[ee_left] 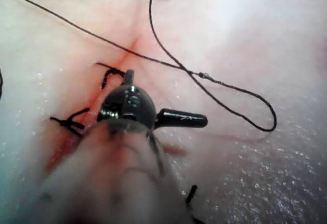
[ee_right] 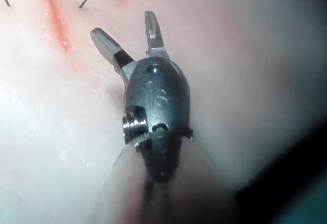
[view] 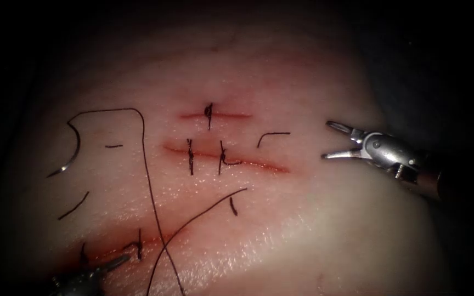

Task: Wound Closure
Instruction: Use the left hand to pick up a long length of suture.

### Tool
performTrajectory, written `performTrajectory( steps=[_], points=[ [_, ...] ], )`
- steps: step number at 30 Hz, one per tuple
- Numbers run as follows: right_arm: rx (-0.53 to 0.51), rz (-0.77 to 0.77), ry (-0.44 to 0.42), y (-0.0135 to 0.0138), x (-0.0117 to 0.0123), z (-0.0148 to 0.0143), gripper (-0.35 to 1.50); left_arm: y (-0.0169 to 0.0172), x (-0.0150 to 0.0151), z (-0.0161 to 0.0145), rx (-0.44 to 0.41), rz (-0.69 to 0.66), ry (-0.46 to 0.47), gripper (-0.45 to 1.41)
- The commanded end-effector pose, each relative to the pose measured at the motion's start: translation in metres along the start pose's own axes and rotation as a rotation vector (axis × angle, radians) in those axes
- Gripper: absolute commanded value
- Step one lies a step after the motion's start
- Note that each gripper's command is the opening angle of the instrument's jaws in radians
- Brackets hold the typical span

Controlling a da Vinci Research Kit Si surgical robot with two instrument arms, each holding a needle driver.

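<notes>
Needle [view: 71, 149] is seen lying free on the tissue [view: 314, 230] at the left of the endoscope frame, well left of the cuts, not in the tissue and held by neither tool. Its thread [view: 148, 181] is run from the needle's upper end up and across, then down toward the bottom edge, w/ a second strand curving up to centre; it is left slack, prob. so nothing is tugged at the stitches.

Three cuts are visible: a short upper cut [view: 215, 115] w/ one stitch, a longer middle cut [view: 231, 158] w/ two knotted stitches, and a lower-left cut [view: 122, 244] w/ dark stitches and red fluid. Cut ends of thread [view: 272, 136] are scattered on the surface, incl. one just right of the middle cut.

Right tool [view: 330, 141] is parked right of the middle cut, jaws spread apart and nothing held; same is shown in the right wrist view [ee_right: 132, 35], clear of the tissue. Left tool [view: 113, 264] is at the bottom left, its tip by the lower-left cut. In the left wrist view [ee_left: 153, 101] its jaws are splayed wide, nothing gripped, w/ thread passing beyond it untouched.
</notes>
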Motion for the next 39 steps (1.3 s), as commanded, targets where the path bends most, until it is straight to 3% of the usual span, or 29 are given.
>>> performTrajectory(
  steps=[1,2,6,8,11,18,29,30,31,32,35,39],
  points=[
    [0.001,-0.002,0.004,0.0001,-0.0002,0.001,1.32,-0.0002,-0.0002,0.001,-0.016,0.029,0.0,1.1],
    [0.001,-0.002,0.004,0.0001,-0.0002,0.0009,1.32,-0.0001,0.0,0.0013,-0.034,0.189,-0.005,1.01],
    [0.004,-0.005,0.007,-0.0001,-0.0004,0.0009,1.32,0.0001,0.0009,0.0019,-0.034,0.478,-0.049,0.83],
    [0.003,-0.007,0.008,-0.0002,-0.0006,0.0009,1.32,0.0,0.0016,0.0021,-0.028,0.685,-0.062,0.76],
    [0.002,-0.004,0.009,-0.0001,-0.001,0.001,1.32,0.0003,0.0023,0.002,-0.017,0.828,-0.076,0.49],
    [-0.001,0.008,0.01,-0.0001,-0.0017,0.0013,1.32,0.0009,0.0032,0.0015,-0.025,0.986,-0.086,0.32],
    [0.005,0.007,0.015,-0.0005,-0.0015,0.0015,1.32,0.0008,0.0026,0.003,-0.051,1.025,-0.136,0.32],
    [0.005,0.013,0.015,-0.0005,-0.0015,0.0015,1.32,0.0009,0.0026,0.0032,-0.051,1.025,-0.138,0.22],
    [0.007,0.013,0.017,-0.0006,-0.0015,0.0015,1.32,0.0009,0.0025,0.0034,-0.056,1.025,-0.142,-0.03],
    [0.007,0.013,0.017,-0.0006,-0.0015,0.0016,1.32,0.001,0.0025,0.0035,-0.07,1.025,-0.15,-0.41],
    [0.007,0.025,0.017,-0.0009,-0.0013,0.0016,1.32,0.0004,0.0024,0.0041,-0.216,1.028,-0.26,-0.45],
    [0.015,0.026,0.023,-0.0015,-0.0008,0.0016,1.3,-0.0018,0.0054,0.0024,-0.071,1.042,-0.191,-0.45]
  ],
)
